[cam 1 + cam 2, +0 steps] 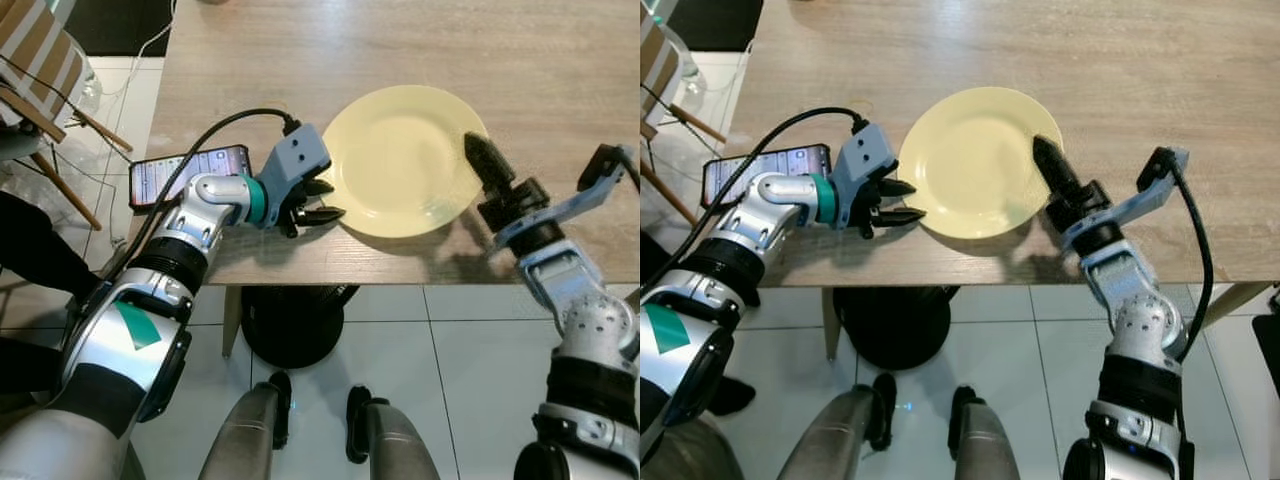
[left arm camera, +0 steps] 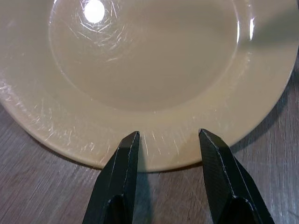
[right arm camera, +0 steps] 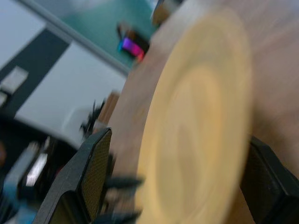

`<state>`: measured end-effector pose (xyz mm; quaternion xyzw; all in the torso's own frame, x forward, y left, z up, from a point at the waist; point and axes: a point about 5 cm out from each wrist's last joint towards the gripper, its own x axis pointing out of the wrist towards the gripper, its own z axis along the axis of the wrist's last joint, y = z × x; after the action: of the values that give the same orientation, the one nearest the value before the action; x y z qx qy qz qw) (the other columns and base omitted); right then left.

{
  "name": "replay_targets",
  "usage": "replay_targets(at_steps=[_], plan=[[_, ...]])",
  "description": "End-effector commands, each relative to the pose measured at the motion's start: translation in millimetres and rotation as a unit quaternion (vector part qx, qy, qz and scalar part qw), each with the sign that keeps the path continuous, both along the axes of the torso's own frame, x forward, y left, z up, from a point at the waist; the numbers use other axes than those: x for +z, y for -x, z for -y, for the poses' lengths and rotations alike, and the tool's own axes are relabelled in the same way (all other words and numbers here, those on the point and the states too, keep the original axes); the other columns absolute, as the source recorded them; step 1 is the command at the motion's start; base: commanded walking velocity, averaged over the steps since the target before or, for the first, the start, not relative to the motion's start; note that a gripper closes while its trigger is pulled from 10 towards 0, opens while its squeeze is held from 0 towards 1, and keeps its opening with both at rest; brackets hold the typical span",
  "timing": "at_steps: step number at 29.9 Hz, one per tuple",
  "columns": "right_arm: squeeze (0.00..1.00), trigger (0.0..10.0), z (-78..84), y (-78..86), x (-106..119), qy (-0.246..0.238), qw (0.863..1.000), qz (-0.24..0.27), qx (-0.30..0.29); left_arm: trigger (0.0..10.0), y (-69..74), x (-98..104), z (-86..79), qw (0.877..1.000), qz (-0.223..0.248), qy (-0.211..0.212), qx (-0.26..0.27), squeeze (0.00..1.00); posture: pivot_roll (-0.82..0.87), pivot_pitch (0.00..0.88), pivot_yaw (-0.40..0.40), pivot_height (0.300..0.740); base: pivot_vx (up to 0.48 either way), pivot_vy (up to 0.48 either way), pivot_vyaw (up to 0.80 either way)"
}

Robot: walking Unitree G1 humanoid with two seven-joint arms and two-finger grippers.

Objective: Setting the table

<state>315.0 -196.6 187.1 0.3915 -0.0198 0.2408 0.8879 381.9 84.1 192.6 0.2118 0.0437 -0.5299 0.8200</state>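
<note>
A pale yellow plate [image 1: 400, 150] lies on the wooden table [image 1: 520, 60], close to its front edge. My left gripper [image 1: 323, 200] is at the plate's left rim, open, with both black fingertips [image 2: 131, 142] just over the rim's edge and nothing held. My right gripper [image 1: 488, 168] is at the plate's right side, open. One of its fingers [image 1: 1055, 170] lies over the plate's right rim. In the blurred right wrist view the plate [image 3: 201, 130] sits between the two wide-apart fingers.
A smartphone [image 1: 190, 172] with its screen lit lies on the table's left edge, just behind my left wrist. A wooden chair [image 1: 40, 60] stands on the tiled floor at the far left. A black round object is on the floor under the table's front edge, by my legs.
</note>
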Motion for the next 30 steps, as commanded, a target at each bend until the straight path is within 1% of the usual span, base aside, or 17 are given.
replay_targets(at_steps=[1, 2, 3, 4, 6, 9, 10, 13, 16, 17, 19, 21, 27, 30], plan=[[0.00, 10.0, -7.7, 3.4, -9, 0.020, 1.000, -0.014, 0.014, 10.0, 3.7, -18, -2.5, 0.999, -0.032, -0.020, 0.004, 0.15, 0.08, 0.199, 0.050, 0.740, 0.000, 0.000, 0.00], [0.00, 10.0, -7.7, 3.4, -9, 0.020, 1.000, -0.014, 0.014, 10.0, 3.7, -18, -2.5, 0.999, -0.032, -0.020, 0.004, 0.15, 0.08, 0.199, 0.050, 0.740, 0.000, 0.000, 0.00], [0.00, 4.9, -13.6, 2.3, -16, 0.037, 0.999, -0.029, 0.013, 10.0, 3.5, -18, -2.7, 0.999, -0.032, -0.020, 0.005, 0.15, 0.08, 0.200, 0.049, 0.740, 0.000, 0.000, 0.00], [0.00, 0.0, -18.4, 1.6, -22, 0.041, 0.998, -0.042, 0.013, 10.0, 3.5, -18, -3.2, 0.999, -0.032, -0.019, 0.006, 0.15, 0.08, 0.200, 0.049, 0.740, 0.000, 0.000, 0.00], [0.00, 0.0, -22.4, 0.8, -26, 0.038, 0.998, -0.054, 0.015, 10.0, 3.4, -18, -3.7, 0.999, -0.031, -0.019, 0.006, 0.15, 0.08, 0.199, 0.047, 0.740, 0.000, 0.000, 0.00], [0.00, 0.0, -23.5, 0.8, -27, 0.035, 0.998, -0.056, 0.016, 10.0, 3.4, -18, -4.0, 0.999, -0.031, -0.019, 0.006, 0.15, 0.08, 0.199, 0.047, 0.740, 0.000, 0.000, 0.00], [0.00, 0.0, -25.2, 0.2, -27, 0.019, 0.998, -0.060, 0.016, 10.0, 3.2, -18, -4.2, 0.999, -0.031, -0.018, 0.008, 0.15, 0.08, 0.199, 0.045, 0.740, 0.000, 0.000, 0.00], [0.00, 0.0, -26.3, 0.4, -27, 0.008, 0.998, -0.064, 0.018, 10.0, 3.1, -18, -4.4, 0.999, -0.031, -0.018, 0.008, 0.15, 0.08, 0.199, 0.045, 0.740, 0.000, 0.000, 0.00], [0.00, 0.0, -28.7, -1.9, -28, -0.017, 0.997, -0.070, 0.011, 10.0, 2.5, -16, -3.8, 0.999, -0.029, -0.013, 0.010, 0.15, 0.08, 0.197, 0.043, 0.740, 0.000, 0.000, 0.00], [0.00, 0.0, -29.1, -3.5, -25, -0.035, 0.997, -0.062, 0.004, 10.0, 2.3, -15, -3.1, 0.999, -0.029, -0.011, 0.010, 0.15, 0.08, 0.196, 0.042, 0.740, 0.000, 0.000, 0.00], [0.00, 0.0, -29.1, -3.5, -25, -0.035, 0.997, -0.062, 0.004, 10.0, 2.3, -15, -3.1, 0.999, -0.029, -0.011, 0.010, 0.15, 0.08, 0.196, 0.042, 0.740, 0.000, 0.000, 0.00], [0.00, 0.0, -29.3, -6.0, -18, -0.063, 0.997, -0.044, -0.006, 10.0, 2.1, -14, -2.2, 1.000, -0.028, -0.008, 0.009, 0.14, 0.08, 0.194, 0.042, 0.740, 0.000, 0.000, 0.00], [0.00, 0.0, -30.2, -7.3, -10, -0.088, 0.996, -0.022, -0.004, 10.0, 1.9, -12, -0.2, 1.000, -0.024, -0.002, 0.007, 0.13, 0.08, 0.192, 0.039, 0.740, 0.000, 0.000, 0.00], [0.00, 0.0, -29.3, -6.4, -4, -0.094, 0.996, -0.008, -0.001, 10.0, 1.6, -2, 2.2, 1.000, -0.010, 0.015, -0.002, 0.11, 0.08, 0.190, 0.039, 0.740, 0.000, 0.000, 0.00]])
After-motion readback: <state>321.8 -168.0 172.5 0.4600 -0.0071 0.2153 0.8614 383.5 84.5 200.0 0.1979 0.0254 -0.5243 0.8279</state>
